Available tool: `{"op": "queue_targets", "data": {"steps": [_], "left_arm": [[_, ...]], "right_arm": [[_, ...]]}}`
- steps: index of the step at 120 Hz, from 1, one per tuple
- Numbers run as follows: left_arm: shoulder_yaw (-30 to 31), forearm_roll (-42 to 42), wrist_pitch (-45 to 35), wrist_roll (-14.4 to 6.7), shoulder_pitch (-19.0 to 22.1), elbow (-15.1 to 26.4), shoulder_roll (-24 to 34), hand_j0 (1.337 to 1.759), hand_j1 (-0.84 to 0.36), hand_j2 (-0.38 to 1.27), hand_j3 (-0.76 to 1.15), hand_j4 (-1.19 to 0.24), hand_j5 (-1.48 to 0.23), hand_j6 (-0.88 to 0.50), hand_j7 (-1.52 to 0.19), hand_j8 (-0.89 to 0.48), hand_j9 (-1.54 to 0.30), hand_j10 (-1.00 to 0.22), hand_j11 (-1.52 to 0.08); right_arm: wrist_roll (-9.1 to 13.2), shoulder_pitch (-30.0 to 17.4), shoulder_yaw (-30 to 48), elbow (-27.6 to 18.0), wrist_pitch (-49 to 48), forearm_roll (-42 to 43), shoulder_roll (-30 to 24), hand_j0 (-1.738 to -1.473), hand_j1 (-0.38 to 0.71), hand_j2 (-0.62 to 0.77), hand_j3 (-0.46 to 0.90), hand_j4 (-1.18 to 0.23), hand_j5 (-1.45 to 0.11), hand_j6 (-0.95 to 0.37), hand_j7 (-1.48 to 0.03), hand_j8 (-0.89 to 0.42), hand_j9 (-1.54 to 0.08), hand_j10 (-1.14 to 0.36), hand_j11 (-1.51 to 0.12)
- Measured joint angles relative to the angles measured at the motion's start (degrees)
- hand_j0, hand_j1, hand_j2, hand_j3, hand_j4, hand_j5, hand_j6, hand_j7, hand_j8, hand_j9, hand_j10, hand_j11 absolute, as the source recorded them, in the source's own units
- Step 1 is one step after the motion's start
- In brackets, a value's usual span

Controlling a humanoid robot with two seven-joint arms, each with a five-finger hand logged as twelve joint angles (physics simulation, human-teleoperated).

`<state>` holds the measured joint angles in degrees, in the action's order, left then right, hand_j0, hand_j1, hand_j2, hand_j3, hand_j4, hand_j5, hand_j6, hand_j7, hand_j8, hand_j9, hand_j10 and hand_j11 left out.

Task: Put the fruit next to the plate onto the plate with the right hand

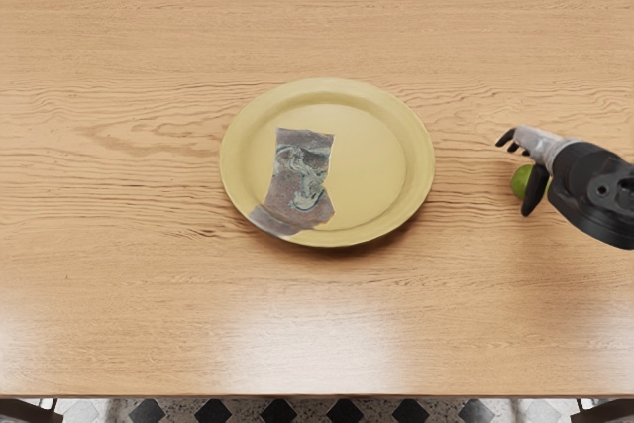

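Observation:
A yellow plate (396, 160) lies at the middle of the wooden table, with a grey patterned patch (297, 181) on its left half. To its right sits a small green fruit (521, 180), mostly hidden behind my right hand (528, 165). The hand comes in from the right edge and hangs right at the fruit, its dark fingers (535, 191) open and reaching out past it, only the thumb in front of it. I cannot tell whether the hand touches the fruit. My left arm is out of sight.
The wooden table (149, 245) stretches wide to the left and front of the plate. Its front edge runs along the bottom, with checkered floor below. The far edge lies along the top.

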<state>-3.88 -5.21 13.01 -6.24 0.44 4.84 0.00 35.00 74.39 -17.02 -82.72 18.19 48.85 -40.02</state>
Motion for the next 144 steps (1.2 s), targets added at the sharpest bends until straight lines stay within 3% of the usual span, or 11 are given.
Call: {"op": "queue_targets", "data": {"steps": [74,105,144], "left_arm": [[0.0,0.0,0.0,0.0,0.0,0.0,0.0,1.658,0.35,0.0,0.0,0.0,0.0,0.0,0.0,0.0,0.0,0.0,0.0],[0.0,0.0,0.0,0.0,0.0,0.0,0.0,1.658,0.35,0.0,0.0,0.0,0.0,0.0,0.0,0.0,0.0,0.0,0.0],[0.0,0.0,0.0,0.0,0.0,0.0,0.0,1.658,0.35,0.0,0.0,0.0,0.0,0.0,0.0,0.0,0.0,0.0,0.0]], "right_arm": [[0.0,0.4,-7.6,2.0,7.0,0.9,3.5,-1.658,-0.03,-0.05,0.0,-0.27,-0.35,-0.27,-0.35,-0.27,-0.35,-0.27,-0.35],[0.0,0.4,-8.0,1.9,7.7,1.0,3.7,-1.658,0.1,-0.07,0.0,-0.38,-0.49,-0.38,-0.49,-0.38,-0.49,-0.38,-0.49],[0.0,0.1,-8.0,1.9,7.8,1.0,3.7,-1.658,0.16,-0.08,0.0,-0.43,-0.55,-0.43,-0.55,-0.43,-0.55,-0.43,-0.55]]}}
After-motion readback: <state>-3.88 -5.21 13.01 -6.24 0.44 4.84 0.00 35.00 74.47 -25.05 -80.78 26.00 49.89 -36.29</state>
